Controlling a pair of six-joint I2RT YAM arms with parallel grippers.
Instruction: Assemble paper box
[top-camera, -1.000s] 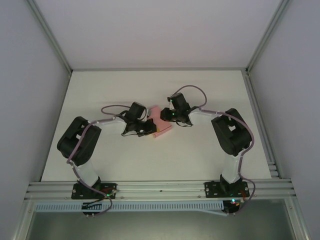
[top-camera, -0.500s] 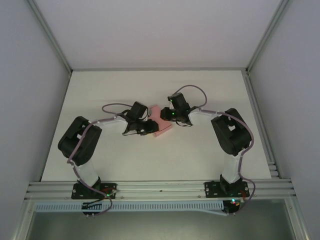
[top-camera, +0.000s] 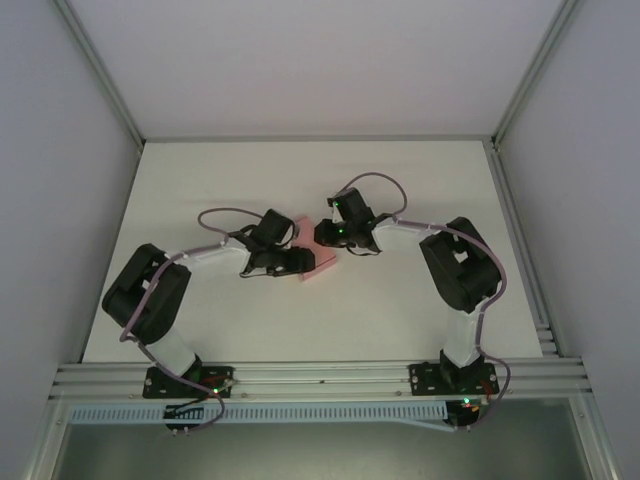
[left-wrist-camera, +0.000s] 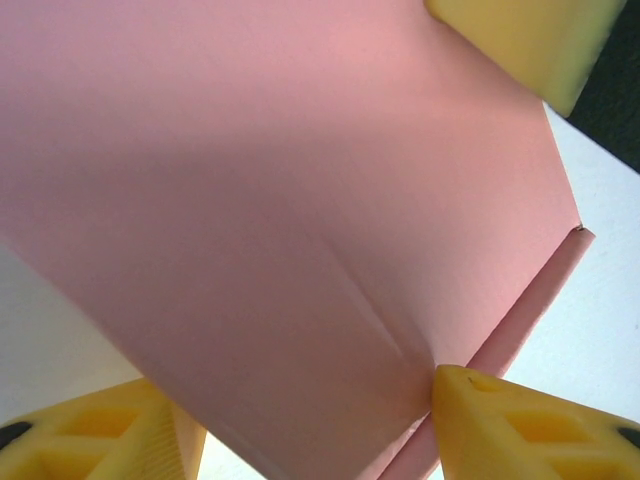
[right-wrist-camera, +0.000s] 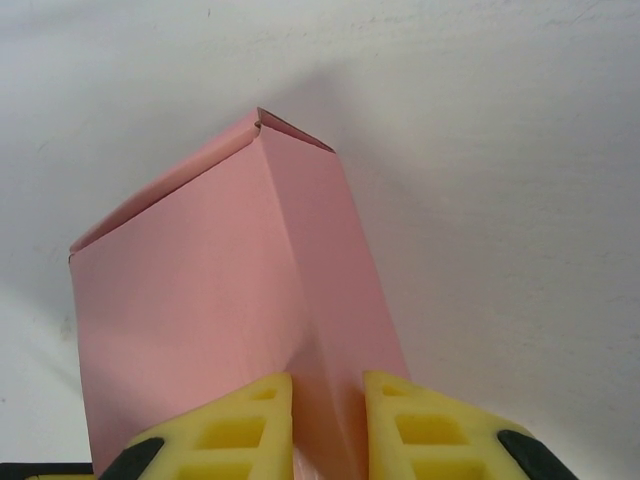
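The pink paper box (top-camera: 320, 264) sits mid-table as a folded rectangular shell, held by the right gripper only. My left gripper (top-camera: 293, 262) reaches it from the left. In the left wrist view the paper box (left-wrist-camera: 300, 180) covers most of the frame, and the left gripper (left-wrist-camera: 305, 390) has its yellow fingers (left-wrist-camera: 530, 425) open around the near end of it. My right gripper (top-camera: 337, 236) comes in from the back right. In the right wrist view the right gripper (right-wrist-camera: 328, 385) pinches a creased edge of the paper box (right-wrist-camera: 200, 290).
The white table (top-camera: 420, 180) stretches out on all sides of the box. Grey enclosure walls and aluminium rails (top-camera: 320, 375) bound it. One yellow finger of the right gripper (left-wrist-camera: 520, 40) shows at the top right of the left wrist view.
The left arm's elbow has swung left and toward the near edge. The right gripper has shifted slightly left, and the box has moved a little left with both grippers.
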